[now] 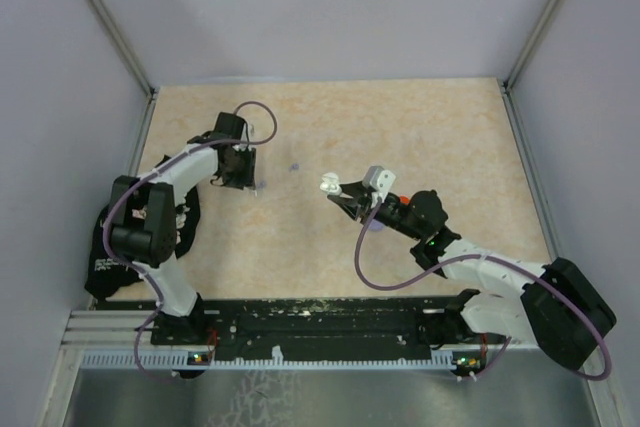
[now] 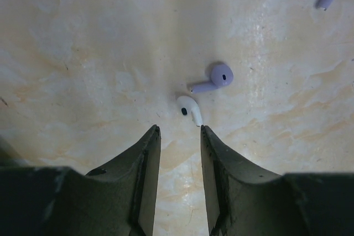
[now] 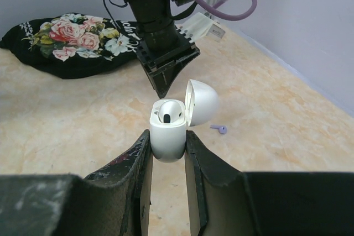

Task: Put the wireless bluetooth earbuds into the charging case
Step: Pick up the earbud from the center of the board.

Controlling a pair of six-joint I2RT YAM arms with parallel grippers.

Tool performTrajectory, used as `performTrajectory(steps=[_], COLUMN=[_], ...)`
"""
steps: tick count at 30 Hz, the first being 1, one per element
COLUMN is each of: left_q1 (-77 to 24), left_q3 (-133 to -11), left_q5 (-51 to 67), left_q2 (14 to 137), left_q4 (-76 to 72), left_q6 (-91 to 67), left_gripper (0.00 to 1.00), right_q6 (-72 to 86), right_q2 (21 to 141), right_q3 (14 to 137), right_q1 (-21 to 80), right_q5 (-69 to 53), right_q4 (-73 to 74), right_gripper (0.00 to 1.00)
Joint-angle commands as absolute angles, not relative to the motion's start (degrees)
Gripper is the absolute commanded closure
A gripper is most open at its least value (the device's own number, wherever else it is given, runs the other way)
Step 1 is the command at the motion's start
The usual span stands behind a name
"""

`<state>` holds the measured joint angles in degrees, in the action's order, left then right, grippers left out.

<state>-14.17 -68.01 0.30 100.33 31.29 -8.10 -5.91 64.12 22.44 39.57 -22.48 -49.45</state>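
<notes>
Pickup step: right gripper (image 3: 167,143) clamps the open charging case (image 3: 168,134). Left gripper (image 2: 179,130), narrowly open, empty, hovers beside the white earbud (image 2: 188,109); next, straddle and close.

The bench (image 1: 400,127) is lit evenly from above; faint shadows are cast, and the near fingers (image 2: 133,192) are rendered soft.
</notes>
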Motion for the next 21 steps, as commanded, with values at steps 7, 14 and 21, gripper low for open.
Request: performTrajectory(steps=[7, 14, 21], left_q1=[-13.7, -13.7, -14.0], left_q3=[-73.1, -73.3, -73.0], left_q5=[1.7, 1.9, 0.5], left_q2=[105.7, 107.6, 109.1], left_q4=[32.4, 32.6, 33.9], left_q6=[-6.9, -6.8, -6.1], left_gripper=[0.60, 0.61, 0.66], right_q6=[-7.8, -7.2, -6.5], right_q2=[61.2, 61.6, 61.9], right_q3=[23.6, 22.8, 22.3], right_q1=[39.0, 39.0, 39.0], right_q5=[-21.7, -21.9, -21.8], right_q4=[-48.7, -49.5, -50.6], right_gripper=[1.00, 1.00, 1.00])
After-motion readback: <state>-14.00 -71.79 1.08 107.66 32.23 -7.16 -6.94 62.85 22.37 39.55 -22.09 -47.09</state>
